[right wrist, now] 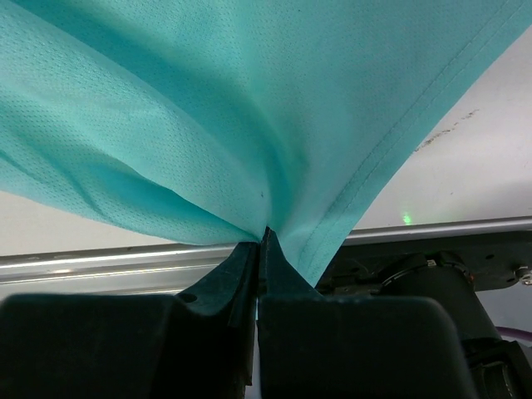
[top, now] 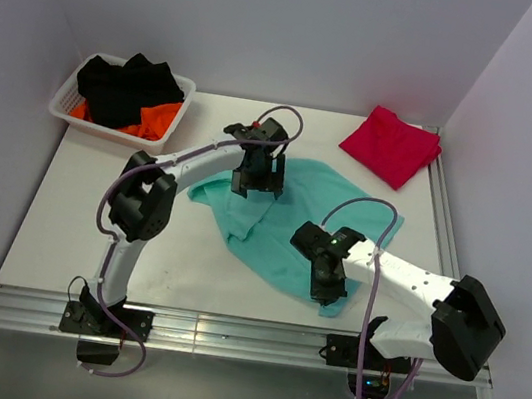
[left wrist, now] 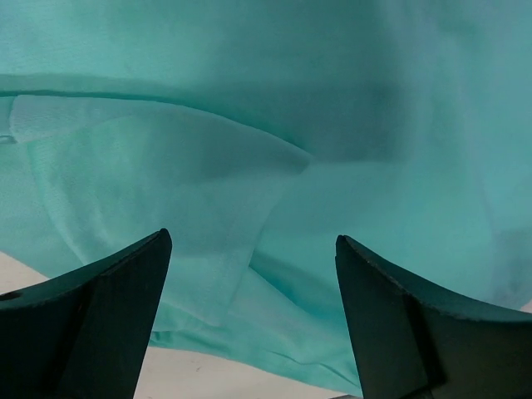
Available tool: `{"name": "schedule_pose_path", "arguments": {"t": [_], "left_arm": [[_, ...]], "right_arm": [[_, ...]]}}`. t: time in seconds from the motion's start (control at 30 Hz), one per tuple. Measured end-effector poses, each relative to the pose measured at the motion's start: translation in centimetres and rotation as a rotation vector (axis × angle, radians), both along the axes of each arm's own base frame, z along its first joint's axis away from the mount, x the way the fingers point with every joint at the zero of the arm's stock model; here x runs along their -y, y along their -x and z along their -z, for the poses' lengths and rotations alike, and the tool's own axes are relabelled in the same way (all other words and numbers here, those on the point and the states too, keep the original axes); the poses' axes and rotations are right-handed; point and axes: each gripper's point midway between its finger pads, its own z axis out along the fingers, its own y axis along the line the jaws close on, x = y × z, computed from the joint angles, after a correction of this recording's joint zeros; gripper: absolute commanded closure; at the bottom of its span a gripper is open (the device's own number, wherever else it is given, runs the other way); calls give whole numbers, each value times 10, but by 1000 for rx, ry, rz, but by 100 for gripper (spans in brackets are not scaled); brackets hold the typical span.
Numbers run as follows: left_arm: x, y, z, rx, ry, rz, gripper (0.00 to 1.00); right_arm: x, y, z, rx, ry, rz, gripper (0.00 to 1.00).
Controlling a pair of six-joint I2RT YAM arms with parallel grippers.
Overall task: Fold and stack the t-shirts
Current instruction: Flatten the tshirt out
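Observation:
The teal-green t-shirt (top: 287, 225) lies rumpled in the middle of the table. My left gripper (top: 254, 184) is open just over its far left part; its fingers (left wrist: 116, 299) straddle a fold of the teal cloth (left wrist: 274, 150) without holding it. My right gripper (top: 327, 288) is shut on the teal shirt's near hem (right wrist: 249, 125), and the cloth fans up from the pinched jaws. The crimson-red t-shirt (top: 390, 144) lies folded at the far right corner.
A white basket (top: 66, 105) at the far left holds black and orange garments. The metal rail (top: 224, 337) runs along the table's near edge. Walls close in the back and both sides.

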Motion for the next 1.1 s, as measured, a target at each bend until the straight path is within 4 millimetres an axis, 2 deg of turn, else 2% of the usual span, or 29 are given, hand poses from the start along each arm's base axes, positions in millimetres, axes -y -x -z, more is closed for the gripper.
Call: {"name": "schedule_pose_path", "arguments": {"t": [0.27,0.47,0.7,0.93,1.1], "left_arm": [[-11,-8,8,-20,-22,-105,14],[7,-32,24,-15,-16,-132,17],[9,-35,44,-48,-36,-142,30],[10,-32,48,-58,-42,-140,40],[12,-31,48,-57,-45,-130,51]], "right_arm": [[0,0,2,-9,9,-20,100],[1,0,2,-10,9,-24,100],[1,0,2,-9,9,-24,100],[1,0,5,-21,21,-27,100],[0,-1,8,-26,27,-28,100]]}}
